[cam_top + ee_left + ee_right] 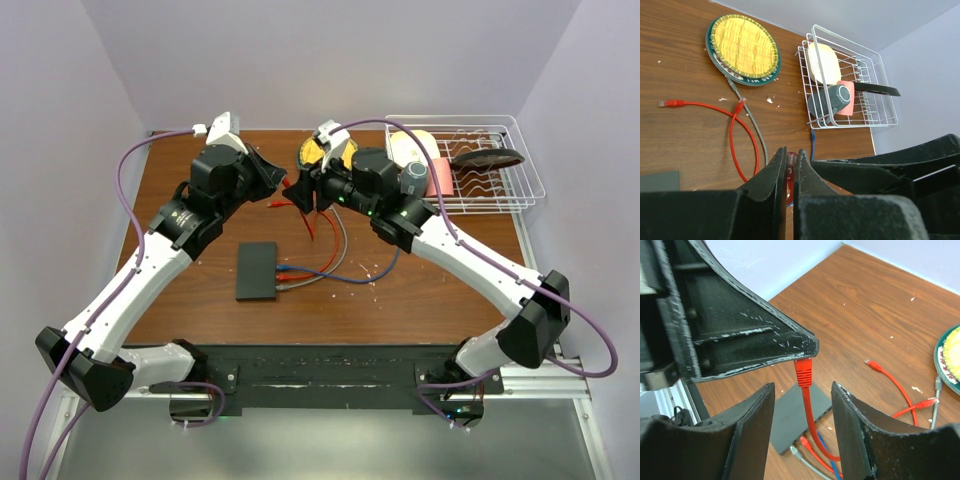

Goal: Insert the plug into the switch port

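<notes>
Plug [803, 371] hangs upright from the tip of the left gripper [791, 162], whose jaws are pinched on its upper end, red cable [812, 427] trailing down. The right gripper [803, 386] has wide jaws on either side of that cable just below the plug, not touching it. The switch [257, 270] lies flat below both, nearer the arm bases, sockets on its right long edge. The plug probably needs passing to the right gripper and turning level toward that edge.

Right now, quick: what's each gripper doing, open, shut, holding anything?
Left gripper: shut on the red plug.
Right gripper: open, its fingers either side of the red cable, not gripping it.
</notes>
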Controlling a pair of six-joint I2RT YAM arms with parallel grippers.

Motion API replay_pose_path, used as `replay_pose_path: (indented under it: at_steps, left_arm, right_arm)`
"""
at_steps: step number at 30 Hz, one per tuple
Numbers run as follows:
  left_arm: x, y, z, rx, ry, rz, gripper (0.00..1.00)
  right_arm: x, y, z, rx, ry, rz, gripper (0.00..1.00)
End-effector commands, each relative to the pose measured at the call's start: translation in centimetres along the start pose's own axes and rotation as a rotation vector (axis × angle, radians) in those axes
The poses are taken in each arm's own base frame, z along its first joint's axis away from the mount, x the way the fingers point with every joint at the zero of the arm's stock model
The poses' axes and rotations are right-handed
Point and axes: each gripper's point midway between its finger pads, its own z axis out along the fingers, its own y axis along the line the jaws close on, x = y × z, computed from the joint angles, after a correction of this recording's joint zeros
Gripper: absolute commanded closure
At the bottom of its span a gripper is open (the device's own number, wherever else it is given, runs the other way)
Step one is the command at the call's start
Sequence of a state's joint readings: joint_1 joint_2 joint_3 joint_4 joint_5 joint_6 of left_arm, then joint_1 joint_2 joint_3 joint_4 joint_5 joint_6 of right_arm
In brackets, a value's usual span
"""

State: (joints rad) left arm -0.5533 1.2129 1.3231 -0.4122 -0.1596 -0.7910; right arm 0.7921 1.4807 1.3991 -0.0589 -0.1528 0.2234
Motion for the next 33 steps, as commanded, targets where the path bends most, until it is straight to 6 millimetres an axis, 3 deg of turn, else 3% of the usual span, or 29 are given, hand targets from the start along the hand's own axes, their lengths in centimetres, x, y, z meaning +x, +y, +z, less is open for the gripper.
replay_pose_path:
  at_steps: [1,8,12,14,17,18,21,24,27,33]
  left_arm:
    - [-1.0,-1.5,-0.4,0.055,-0.036,-0.026,1.00]
    - [-0.8,-1.6,-0.3,0.065,-0.031,-0.027,1.00]
    - [-0.6,-1.8,-0.3,0.076,-0.022,-0.025,1.00]
    - [-0.6,-1.8,-0.3,0.077,-0.021,-0.024,1.00]
    - [-0.6,-1.6,-0.3,0.077,-0.023,-0.020,1.00]
    - [-0.5,-1.6,-0.3,0.079,-0.024,-0.014,0.75]
    - [-0.9,-1.2,-0.6,0.060,-0.050,-0.013,0.23]
    - [-1.5,-0.1,-1.0,0.011,-0.089,-0.033,0.00]
    - [-2.1,0.9,-1.3,-0.033,-0.125,-0.029,0.00]
    - [-2.7,1.7,-1.7,-0.055,-0.117,0.081,0.00]
  right_arm:
    - [-2.6,1.4,0.2,-0.051,-0.071,-0.008,0.48]
    - [-1.9,1.2,0.4,-0.045,-0.059,0.002,0.63]
    - [-2.0,1.2,0.8,-0.049,-0.069,0.005,0.81]
    - [-1.9,1.2,1.0,-0.053,-0.065,0.006,0.96]
    - [-2.2,0.9,1.1,-0.037,-0.065,0.002,1.00]
    - [-1.9,0.8,0.9,-0.028,-0.051,0.000,1.00]
    - [-2.3,0.5,0.0,-0.004,-0.058,-0.014,1.00]
    - [-2.9,-0.3,-1.1,0.050,-0.061,-0.046,1.00]
    - [-3.2,-1.4,-2.3,0.120,-0.049,-0.088,1.00]
    - [-5.1,-4.1,-7.0,0.293,-0.047,-0.198,1.00]
